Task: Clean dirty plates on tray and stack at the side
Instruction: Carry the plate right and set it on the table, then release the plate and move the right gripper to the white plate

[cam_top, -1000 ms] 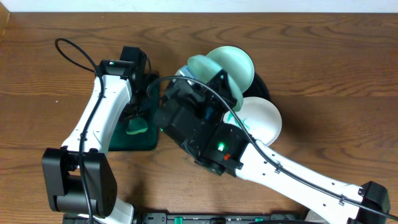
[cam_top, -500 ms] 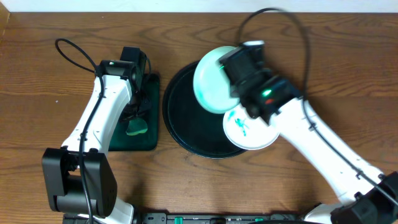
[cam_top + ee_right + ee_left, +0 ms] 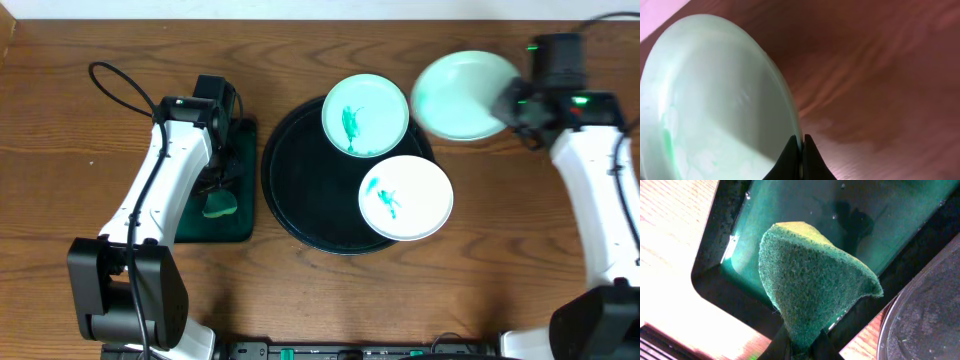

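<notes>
Swung rightward off the large round glossy black tray (image 3: 300, 190), the right gripper (image 3: 801, 145) pinches a pale-teal round plate (image 3: 455, 95) by its rim above open brown wooden tabletop (image 3: 100, 40); two smeared plates (image 3: 365, 115) (image 3: 405, 197) crowd the tray's right rim; the left gripper (image 3: 800, 335) pinches a green sponge (image 3: 810, 285).

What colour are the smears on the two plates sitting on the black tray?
The smears are teal-green; the overhead view shows them best.

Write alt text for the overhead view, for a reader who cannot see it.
The right gripper holds a plate by its rim right of the round black tray, which carries two smeared plates. The left gripper holds a green sponge over the small green tray.
</notes>
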### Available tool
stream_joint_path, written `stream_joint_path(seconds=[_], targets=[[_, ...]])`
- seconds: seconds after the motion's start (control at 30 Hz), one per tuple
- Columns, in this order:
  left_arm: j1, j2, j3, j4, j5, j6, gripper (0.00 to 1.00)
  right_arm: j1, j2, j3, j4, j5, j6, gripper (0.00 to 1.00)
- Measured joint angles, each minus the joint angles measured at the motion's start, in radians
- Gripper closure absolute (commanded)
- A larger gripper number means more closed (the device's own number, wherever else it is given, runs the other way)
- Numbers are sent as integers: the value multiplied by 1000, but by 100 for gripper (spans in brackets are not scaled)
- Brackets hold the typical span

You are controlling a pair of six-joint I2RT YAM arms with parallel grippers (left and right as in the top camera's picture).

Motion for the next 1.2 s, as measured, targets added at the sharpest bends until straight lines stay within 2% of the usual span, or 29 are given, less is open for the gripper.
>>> stream_joint_path(seconds=[0.17, 0.33, 0.67, 0.7, 0.73, 0.77, 0.8, 1.07, 1.2], targets=[[0, 0, 0, 0, 0, 0, 93, -170, 5, 0, -3, -8, -19, 99], [0, 0, 0, 0, 0, 0, 93, -272, 73, 0, 0, -8, -31, 99], [0, 0, 0, 0, 0, 0, 93, -303, 354, 0, 62, -25, -92, 99], [0, 0, 0, 0, 0, 0, 93, -303, 375, 0, 69, -26, -96, 95], [0, 0, 0, 0, 0, 0, 93, -303, 392, 0, 75, -27, -99, 85], [0, 0, 0, 0, 0, 0, 93, -303, 407, 0, 79, -27, -100, 61], [0, 0, 0, 0, 0, 0, 93, -303, 420, 0, 80, -26, -109, 48], [0, 0, 0, 0, 0, 0, 93, -303, 433, 0, 29, -61, -177, 45], [0, 0, 0, 0, 0, 0, 93, -295, 328, 0, 26, -78, -214, 38]])
